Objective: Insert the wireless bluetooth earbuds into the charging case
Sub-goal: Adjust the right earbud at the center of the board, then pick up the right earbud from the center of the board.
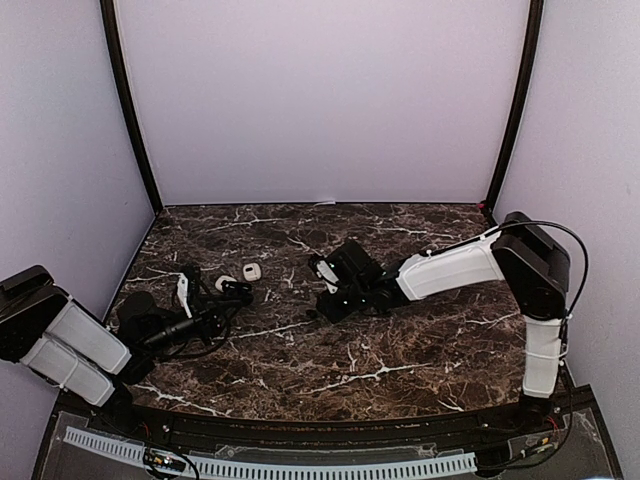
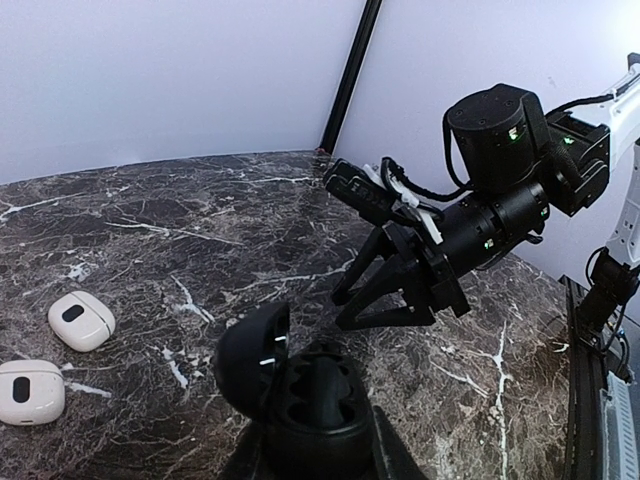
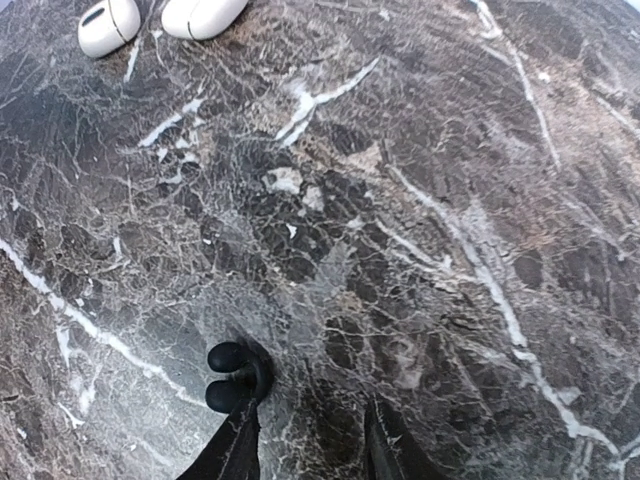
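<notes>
The right gripper (image 3: 312, 425) stands parted and empty. The black earbud (image 3: 228, 374), a single one, lies just outside one fingertip. It looks light, slick and tiny, so pinch across the stem. The left gripper (image 2: 310, 445) clenches the open black charging case (image 2: 300, 395).

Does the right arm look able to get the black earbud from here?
Probably yes. The black earbud lies on the bare marble table at one fingertip of the right gripper, nothing covering it, though off-centre, so a small sideways shift seems needed.
</notes>
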You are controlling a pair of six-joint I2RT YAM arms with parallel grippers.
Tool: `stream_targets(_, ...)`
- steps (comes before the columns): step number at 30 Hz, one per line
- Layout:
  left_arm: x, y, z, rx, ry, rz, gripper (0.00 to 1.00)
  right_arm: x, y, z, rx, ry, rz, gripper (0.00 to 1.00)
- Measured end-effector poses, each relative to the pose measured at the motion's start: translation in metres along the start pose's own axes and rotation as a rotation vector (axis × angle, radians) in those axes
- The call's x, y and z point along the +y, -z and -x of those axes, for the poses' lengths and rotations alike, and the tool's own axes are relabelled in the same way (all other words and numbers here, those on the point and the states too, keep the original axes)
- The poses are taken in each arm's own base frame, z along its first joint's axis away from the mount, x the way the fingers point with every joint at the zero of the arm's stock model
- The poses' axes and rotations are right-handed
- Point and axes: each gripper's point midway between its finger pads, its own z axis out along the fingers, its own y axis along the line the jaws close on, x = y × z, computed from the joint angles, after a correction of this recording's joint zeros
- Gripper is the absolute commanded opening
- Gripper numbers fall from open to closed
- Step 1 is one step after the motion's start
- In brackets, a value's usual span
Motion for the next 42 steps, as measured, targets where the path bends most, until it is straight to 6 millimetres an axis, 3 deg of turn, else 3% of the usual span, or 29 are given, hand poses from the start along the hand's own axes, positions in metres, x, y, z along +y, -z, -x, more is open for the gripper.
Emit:
stream_targets(9,-0.001,0.000,0.000,0.001,0.000,-0.003,0.14,0.005,-0.013,-0.015,0.057,0.004,0.029,0.32)
stream_targets(33,-0.003,-0.001,0.001,0.000,-0.002,-0.018,0.13,0.001,-0.015,-0.004,0.021,-0.054,0.007,0.25)
stream_targets(42,-0.004,-0.002,0.003,-0.004,-0.004,-0.023,0.13,0.011,-0.018,0.006,-0.006,-0.132,0.124,0.24)
